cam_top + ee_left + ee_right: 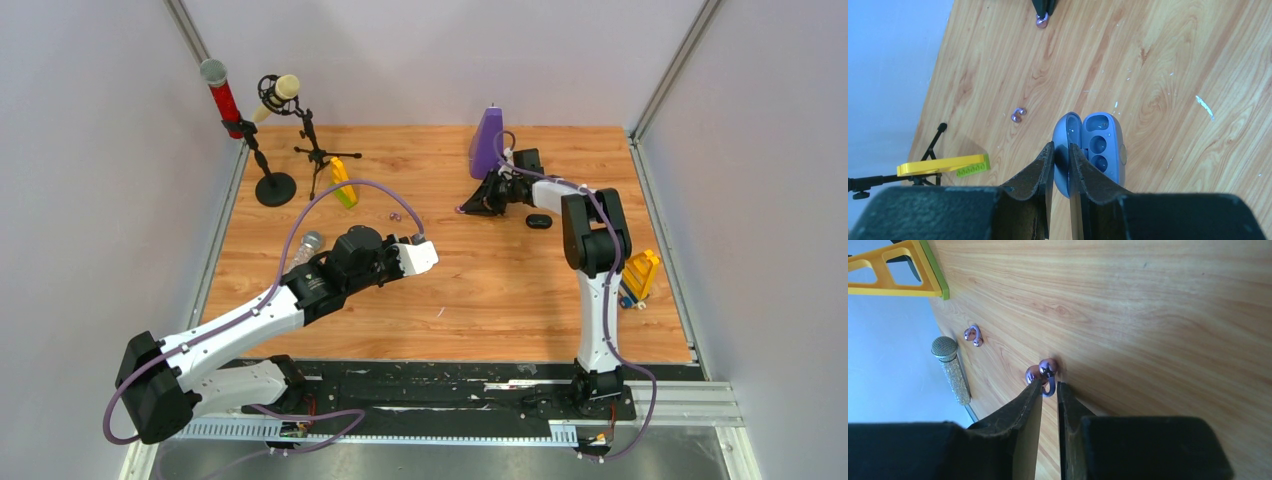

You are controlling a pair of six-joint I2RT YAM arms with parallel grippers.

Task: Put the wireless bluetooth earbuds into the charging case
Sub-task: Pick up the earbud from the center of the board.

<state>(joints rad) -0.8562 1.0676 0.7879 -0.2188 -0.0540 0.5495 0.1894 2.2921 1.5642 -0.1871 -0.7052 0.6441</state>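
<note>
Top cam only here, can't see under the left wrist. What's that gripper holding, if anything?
Observer: Yes, the left gripper is shut on the lid of an open blue case.
Operator: Buds in it?
Observer: No, its wells show empty.
Operator: And the right one?
Observer: The right gripper is closing on a purple earbud, low at the table. The earbud is not lifted.
</note>
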